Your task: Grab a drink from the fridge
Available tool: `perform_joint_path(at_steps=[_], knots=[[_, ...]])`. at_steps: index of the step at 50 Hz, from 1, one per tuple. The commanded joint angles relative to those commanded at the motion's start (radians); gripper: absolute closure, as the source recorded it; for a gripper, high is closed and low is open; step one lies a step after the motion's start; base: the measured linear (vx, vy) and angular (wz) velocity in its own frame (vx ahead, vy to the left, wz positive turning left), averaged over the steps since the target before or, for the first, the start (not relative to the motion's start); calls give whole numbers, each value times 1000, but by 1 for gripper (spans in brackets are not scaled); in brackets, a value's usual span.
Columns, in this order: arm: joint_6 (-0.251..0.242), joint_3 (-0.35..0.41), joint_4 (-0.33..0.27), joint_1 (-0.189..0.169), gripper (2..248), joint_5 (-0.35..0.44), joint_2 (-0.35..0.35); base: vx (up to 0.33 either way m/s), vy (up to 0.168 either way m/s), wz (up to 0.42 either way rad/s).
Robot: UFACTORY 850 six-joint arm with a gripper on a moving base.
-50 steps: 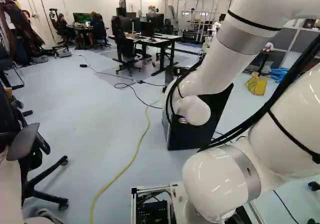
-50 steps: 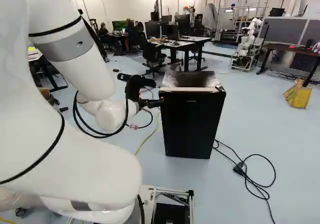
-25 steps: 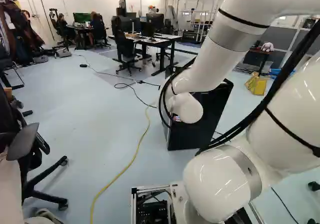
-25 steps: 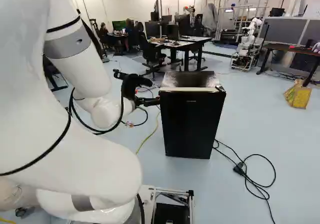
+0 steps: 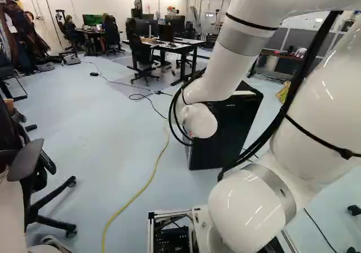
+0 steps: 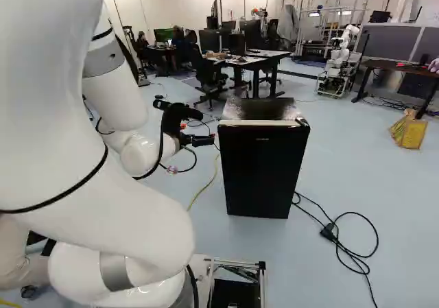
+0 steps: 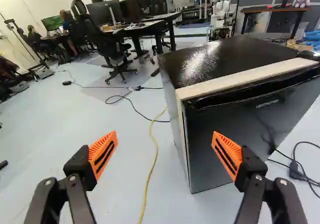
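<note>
the gripper (image 7: 164,134) hung near a front corner of the shut black fridge (image 6: 264,171), its fingers spread wide around nothing, probably so that one could catch the door's free edge. the door (image 7: 240,134) faced the arm (image 6: 110,219), which seemed to suit a pull outward, while any drink inside was hidden.

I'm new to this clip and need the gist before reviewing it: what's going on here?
A white robot arm is working at a small black fridge, meant to fetch a drink. Its jaws stand wide open near one front edge of the fridge, holding nothing. The door looks shut, and no drink shows in any view.
</note>
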Motion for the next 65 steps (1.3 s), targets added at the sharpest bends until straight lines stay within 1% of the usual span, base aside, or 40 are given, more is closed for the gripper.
perform_joint_path(at_steps=[35,51,65], knots=[[0,-106,184,115,3,131,-205,0,0,0],[0,-171,268,154,3,197,-306,0,0,0],[0,-235,343,178,3,255,-396,0,0,0]])
